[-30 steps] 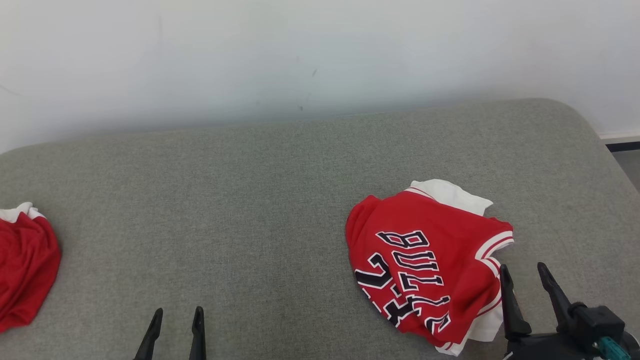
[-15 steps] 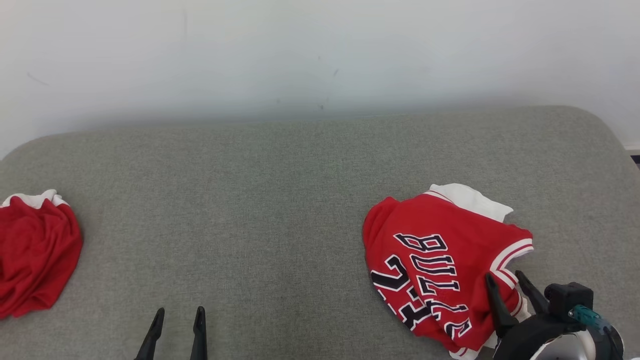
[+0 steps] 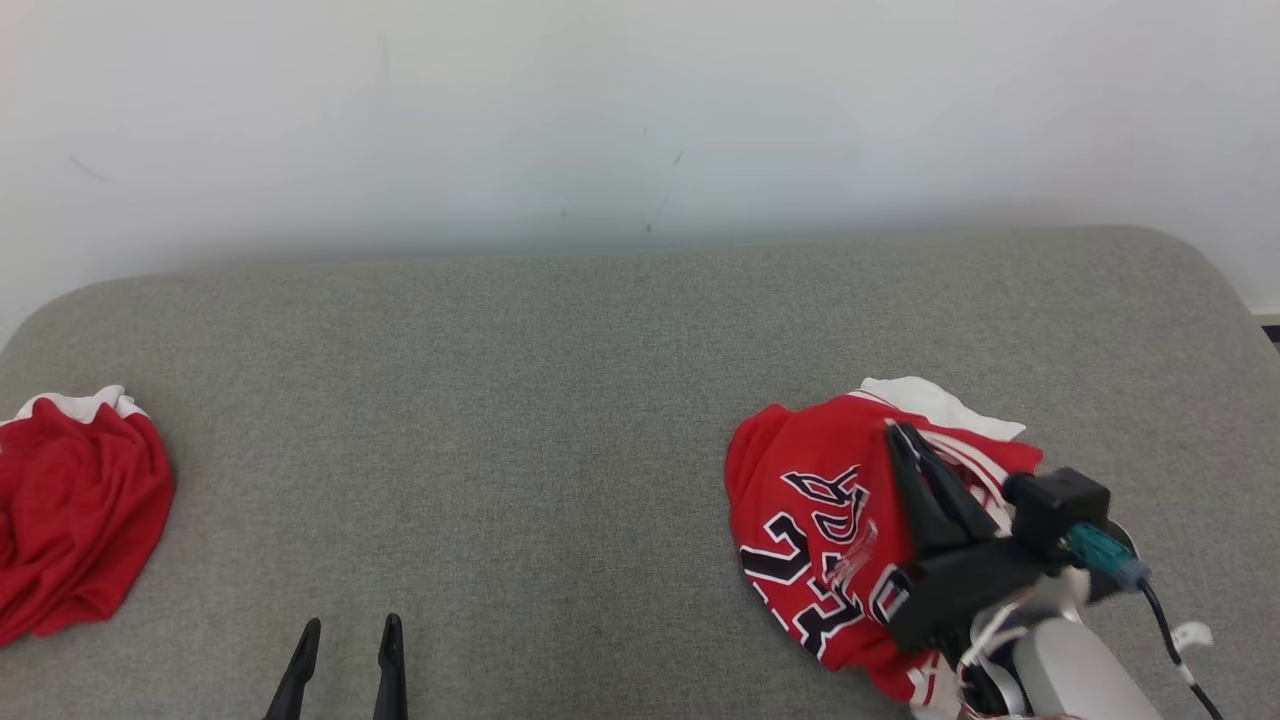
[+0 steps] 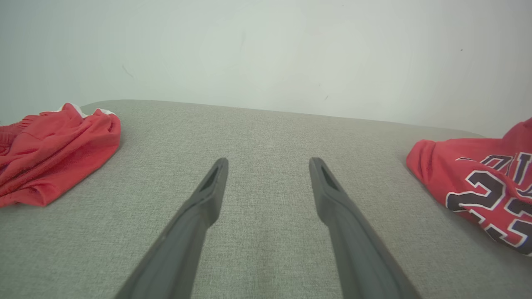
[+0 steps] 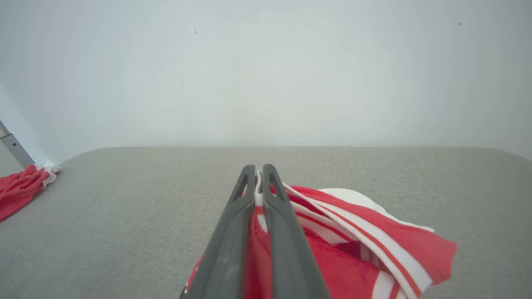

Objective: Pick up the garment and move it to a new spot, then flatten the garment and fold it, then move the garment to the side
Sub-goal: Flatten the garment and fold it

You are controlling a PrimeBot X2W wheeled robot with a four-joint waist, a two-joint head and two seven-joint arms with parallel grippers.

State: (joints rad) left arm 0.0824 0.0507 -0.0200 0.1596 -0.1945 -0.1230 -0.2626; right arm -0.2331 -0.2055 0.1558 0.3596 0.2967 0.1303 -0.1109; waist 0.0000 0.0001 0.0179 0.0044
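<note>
- My right claw (image 3: 897, 430) was clamped shut on the red basketball jersey (image 3: 800, 500). Its two dark fingers were pressed together, with a fold of red-and-white striped trim pinched between them near the tips.
- The jersey sat bunched on the right part of the grey fabric-covered desk (image 3: 500, 400), toward the near edge. The pinched edge was drawn up above the heap, and the rest lay on the fabric.
- Black-and-white lettering and numerals showed on its crumpled red front, and a white piece poked out at the far side.
- My left claw (image 3: 352, 625) hung wide open at the near left, its fingers spread apart over bare grey fabric and well apart from the jersey.
- A second red garment (image 3: 80, 520) with a bit of white trim lay crumpled at the desk's left edge, far from the jersey.
- A plain white wall (image 3: 640, 100) stood behind the desk.
</note>
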